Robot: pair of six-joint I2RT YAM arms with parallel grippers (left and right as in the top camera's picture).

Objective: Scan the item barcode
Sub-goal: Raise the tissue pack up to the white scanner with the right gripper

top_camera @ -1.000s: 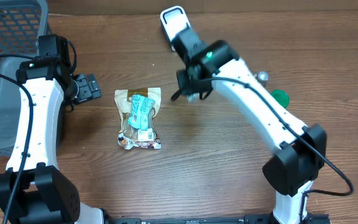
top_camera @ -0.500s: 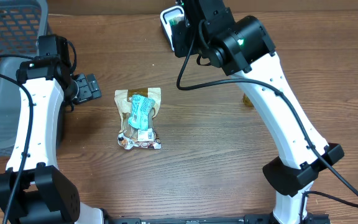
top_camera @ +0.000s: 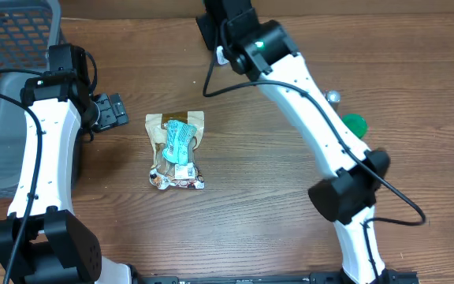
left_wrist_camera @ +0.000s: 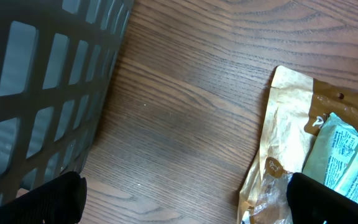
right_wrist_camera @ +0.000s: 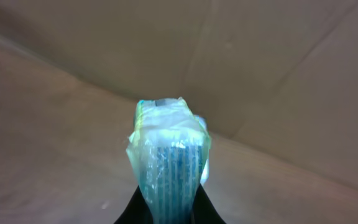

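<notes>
On the wooden table lies a tan pouch, teal-labelled, seemingly crinkled.

Right claw grips bluish item, blurred, unidentifiable; pouch cut off by frame edge.

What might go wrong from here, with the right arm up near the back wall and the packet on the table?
The right end effector pinches only the near end of the pale teal object, so it may slip or twist. It sits close to the brown back wall and might bump it. The snack packet lies unheld, the left end effector open off to its side, so a scan could miss its barcode.
</notes>
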